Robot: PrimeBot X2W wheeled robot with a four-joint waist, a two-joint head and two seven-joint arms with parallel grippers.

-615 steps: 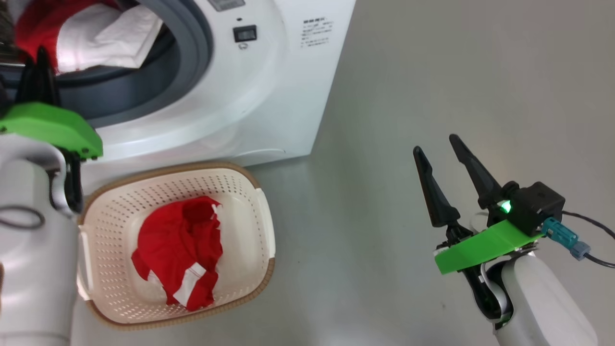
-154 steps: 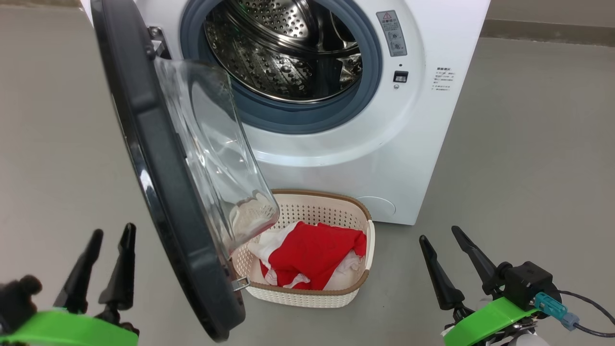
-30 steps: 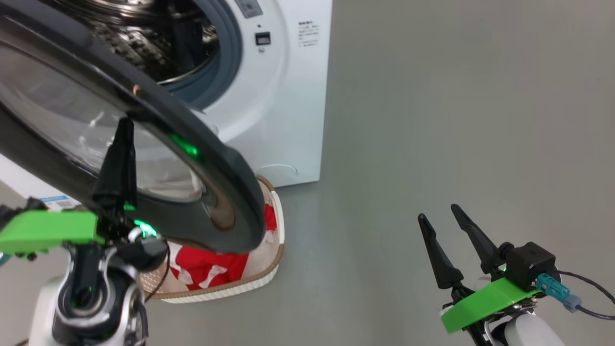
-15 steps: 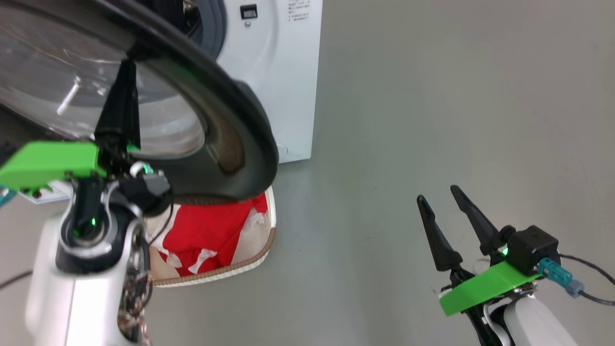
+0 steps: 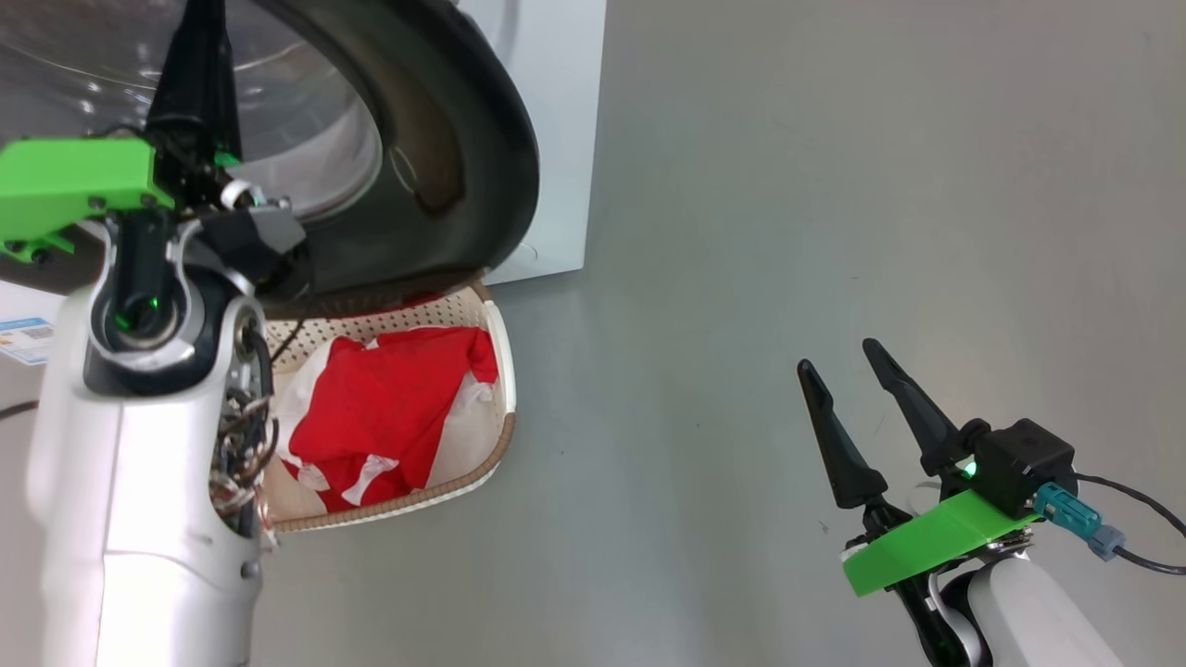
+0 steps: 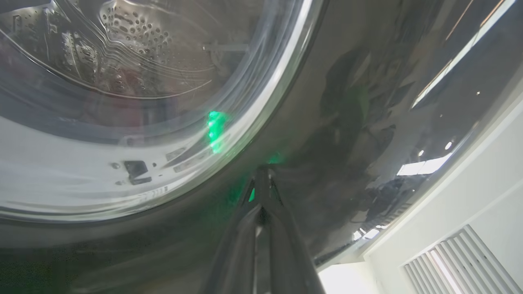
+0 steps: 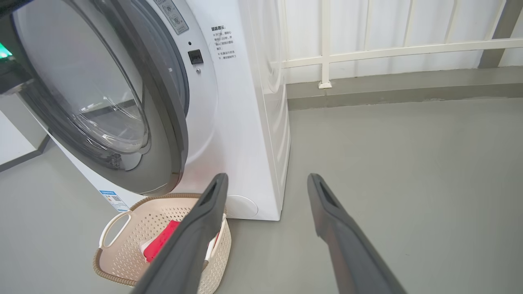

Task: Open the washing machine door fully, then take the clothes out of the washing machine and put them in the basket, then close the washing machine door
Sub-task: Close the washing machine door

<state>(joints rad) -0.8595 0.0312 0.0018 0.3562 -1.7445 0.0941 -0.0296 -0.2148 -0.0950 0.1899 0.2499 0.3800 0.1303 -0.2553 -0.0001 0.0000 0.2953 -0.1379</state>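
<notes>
the left gripper [image 6: 261, 179], with its two long dark fingers pressed together and nothing held between them, is set with its tips against the wide shiny black rim of the big round washing machine door [image 6: 347, 102]. a green light is mirrored in the rim beside the tips. through the clear glass bowl of the door, the holes of the steel drum [image 6: 135, 28] can be seen. in the right wrist view the door is seen partly shut, tilted away from the front of the big white box-shaped washing machine [image 7: 237, 122], with a gap left between them. the lower edge of the door is hung over the back part of the small cream plastic basket [image 5: 500, 371] with little holes and a brown woven-look rim. the basket is placed on the floor just in front of the machine. the soft clothes [image 5: 389, 408], bright red with white parts, are piled inside it. the right gripper [image 5: 839, 357] is held well apart from all this, with its fingers spread wide and nothing between them. the smooth grey floor [image 5: 788, 185] is spread all around. a white railing [image 7: 367, 51] is seen beyond the machine.
</notes>
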